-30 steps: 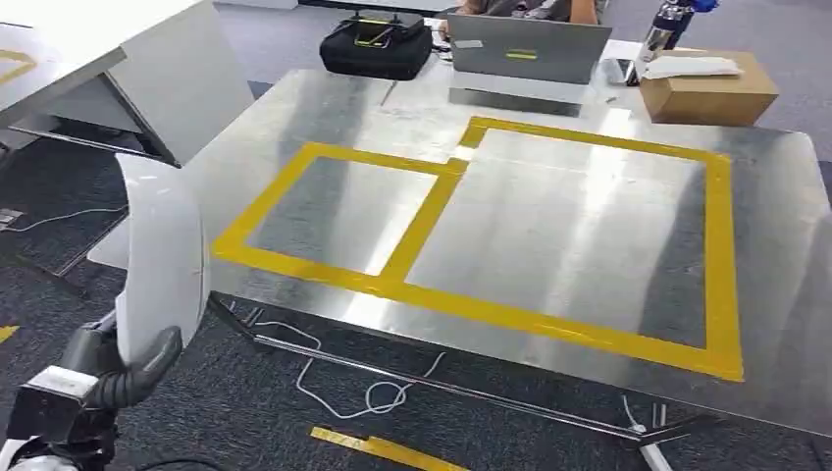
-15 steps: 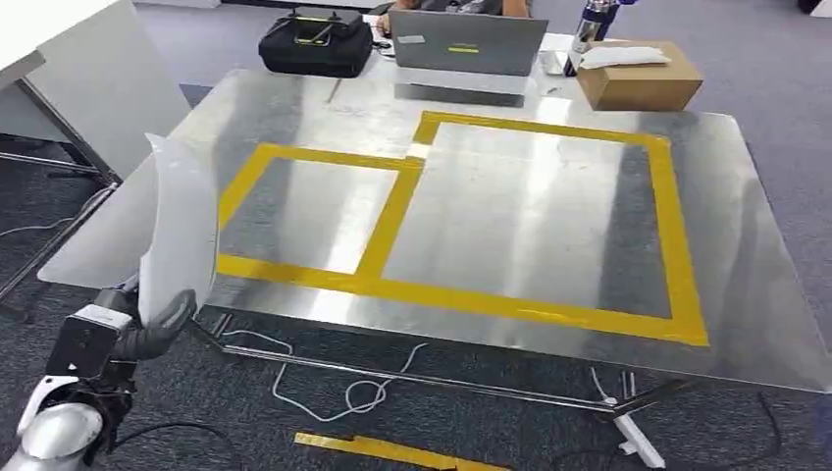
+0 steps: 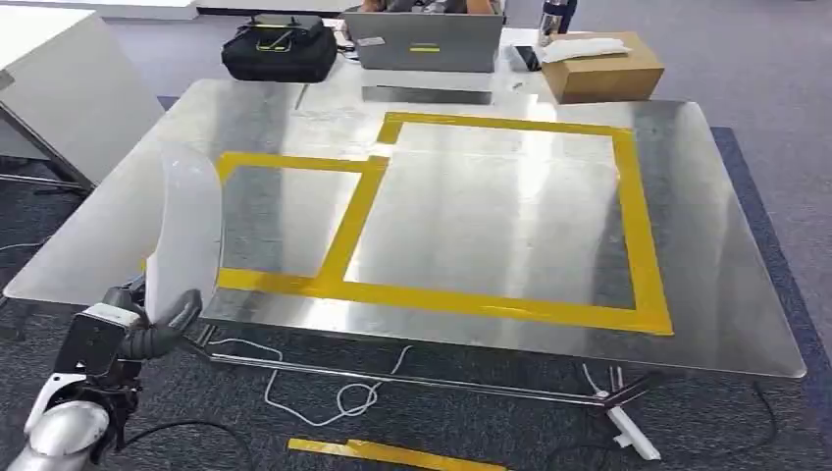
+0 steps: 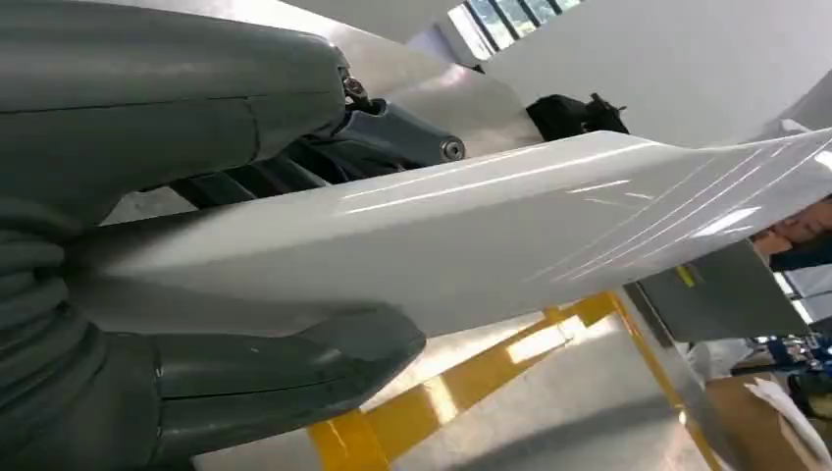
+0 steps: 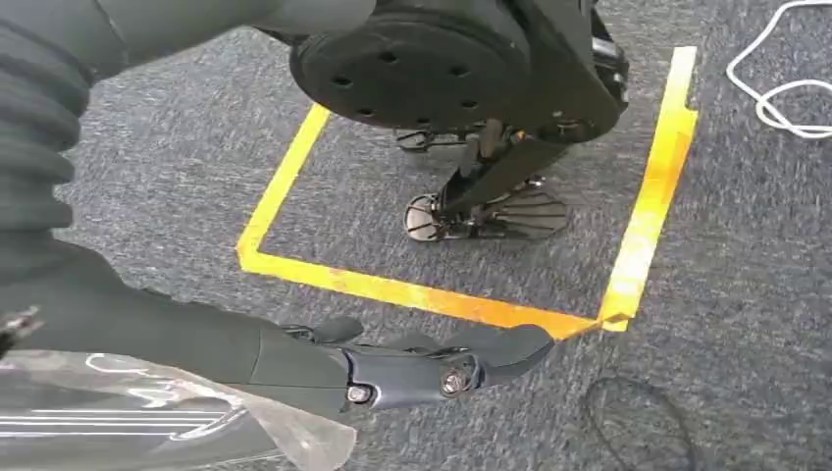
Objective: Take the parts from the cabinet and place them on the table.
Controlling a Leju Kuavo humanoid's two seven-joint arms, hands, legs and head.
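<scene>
Left hand is gripping the white part upright at the steel table near edge; view has shifted, table now squarer ahead, placing next. Right hand is holding a plastic-wrapped part.

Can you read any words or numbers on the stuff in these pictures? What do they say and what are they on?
No words or numbers can be read anywhere.
Grey laptop lid: a small yellow mark, too blurred to read.
Black bag: a yellow-green patch, too small to read.
Brown cardboard box: no print visible.
Curved white plastic part in the left hand: plain, no label.
Right hand, holding clear plastic: no text.
</scene>
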